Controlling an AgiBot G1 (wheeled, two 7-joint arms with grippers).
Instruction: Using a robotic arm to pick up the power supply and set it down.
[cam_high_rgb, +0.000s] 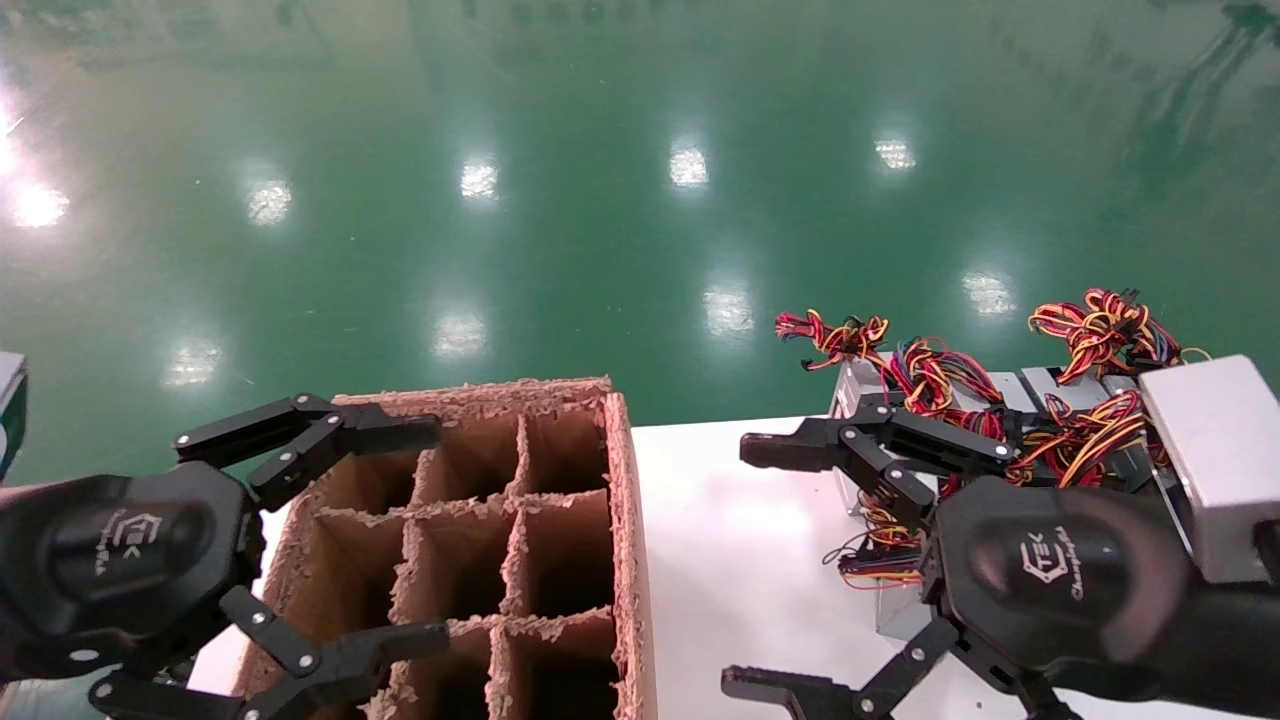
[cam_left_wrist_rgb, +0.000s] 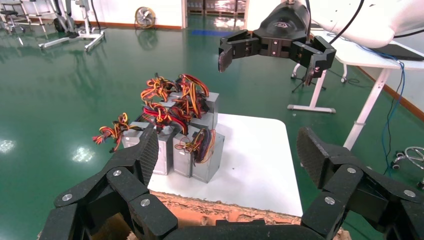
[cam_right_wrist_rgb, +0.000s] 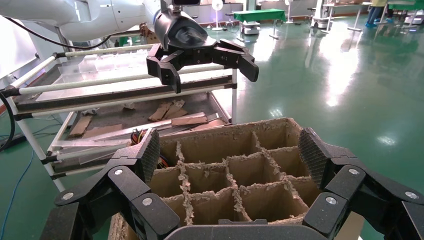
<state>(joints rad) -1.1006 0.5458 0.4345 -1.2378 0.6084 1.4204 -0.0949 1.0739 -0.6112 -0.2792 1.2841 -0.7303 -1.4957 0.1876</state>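
Note:
Several grey metal power supplies (cam_high_rgb: 1040, 385) with red, yellow and black wire bundles stand packed together at the right end of the white table (cam_high_rgb: 740, 540). In the left wrist view the same power supplies (cam_left_wrist_rgb: 207, 162) show at the table's left side. My right gripper (cam_high_rgb: 745, 568) hovers open over the table just left of the cluster, holding nothing. Over the cardboard divider box (cam_high_rgb: 625, 520), my left gripper (cam_high_rgb: 425, 535) is open and empty. Each wrist view shows its own spread fingers (cam_left_wrist_rgb: 147, 150) (cam_right_wrist_rgb: 312, 150) and the other gripper farther off.
The divider box (cam_right_wrist_rgb: 235, 170) has several open cells with ragged edges. Some coloured wires (cam_right_wrist_rgb: 137, 135) show at its corner behind a finger. A metal rack (cam_right_wrist_rgb: 100, 95) with cardboard scraps stands beyond it. Green floor surrounds the table, and another white table (cam_left_wrist_rgb: 370, 55) stands farther off.

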